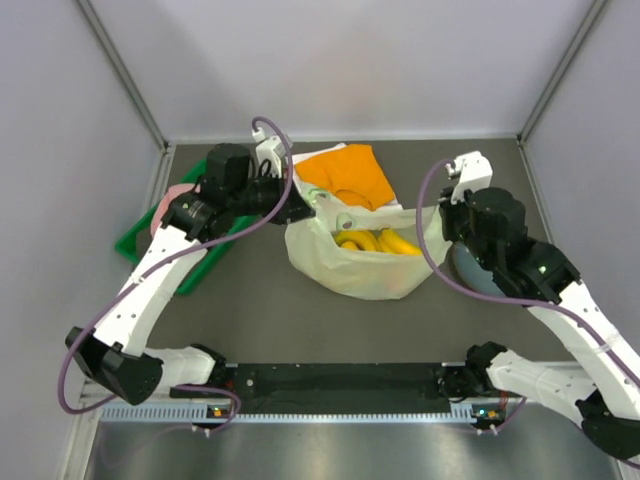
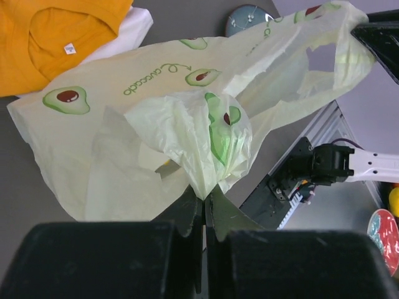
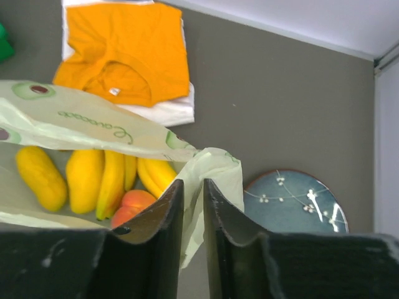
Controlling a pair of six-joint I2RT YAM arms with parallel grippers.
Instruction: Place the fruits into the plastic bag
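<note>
The plastic bag [image 1: 350, 275] sat in the middle of the table [image 1: 260, 320], with its top pulled open. The left gripper [image 2: 204, 200] was pinched tight on one bunched handle; the right gripper [image 3: 192, 185] was pinched on the other handle. The yellow bananas [image 3: 103, 177] lay inside the bag, with a round red-orange fruit [image 3: 132, 205] beside them; no loose fruit showed on the table near it. So the job looked almost done; I think only letting go of the bag was left. The orange cloth [image 1: 350, 172] and the blue plate [image 3: 293, 202] lay nearby.
</note>
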